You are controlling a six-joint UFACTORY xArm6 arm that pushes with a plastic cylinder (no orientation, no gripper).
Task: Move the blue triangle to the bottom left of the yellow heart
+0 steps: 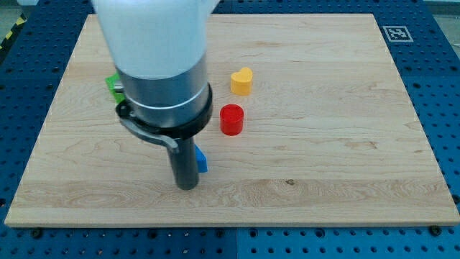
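Standing upright, my tip [187,186] touching blue triangle [201,160], below-left of yellow heart [242,81].

A light wooden board [323,144] lies on a blue perforated table [445,86]. On the board stand a yellow heart [242,81] and, just below it, a red cylinder [231,119]. A blue triangle [201,160] is lower and more to the view's left, touching my tip [187,186] and partly hidden. A green block [114,85] shows behind the arm; its shape is not clear.
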